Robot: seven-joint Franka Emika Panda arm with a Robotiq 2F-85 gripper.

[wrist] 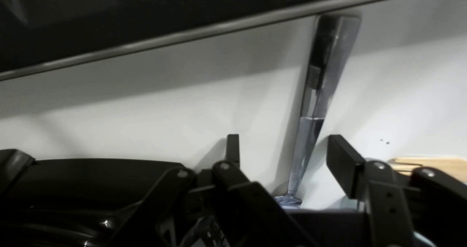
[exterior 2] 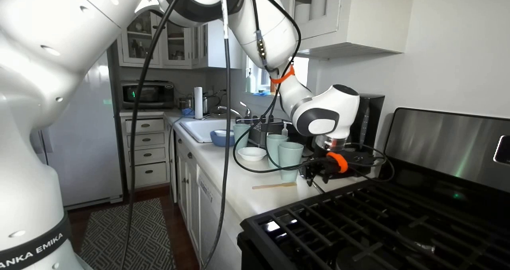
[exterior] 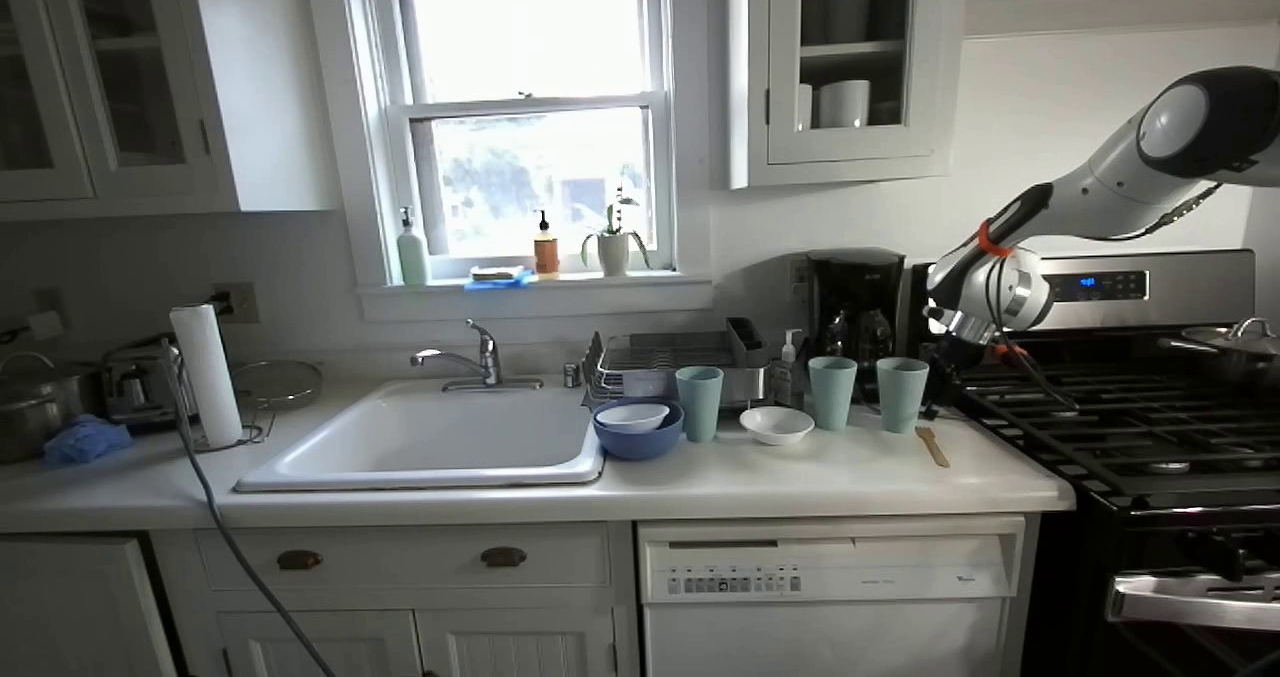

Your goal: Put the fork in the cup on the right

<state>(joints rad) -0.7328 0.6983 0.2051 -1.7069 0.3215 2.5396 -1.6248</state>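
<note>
One metal utensil [wrist: 316, 104], likely fork (head hidden), lay on counter [wrist: 164, 130]. Gripper [wrist: 284, 146] straddled it in wrist view, jaws wide apart, holding nothing. Step judged: grasp, not yet made. Next move called for closing on it, then lifting toward rightmost teal cup [exterior: 902, 395].

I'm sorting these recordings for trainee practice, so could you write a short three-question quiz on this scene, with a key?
1. How many teal cups stand on the counter?
2. True or false: in the wrist view, the gripper is open, with a shiny utensil showing between its jaws.
3. In an exterior view, what sits inside the blue bowl?

Key:
1. Three.
2. True.
3. A white bowl.
</note>
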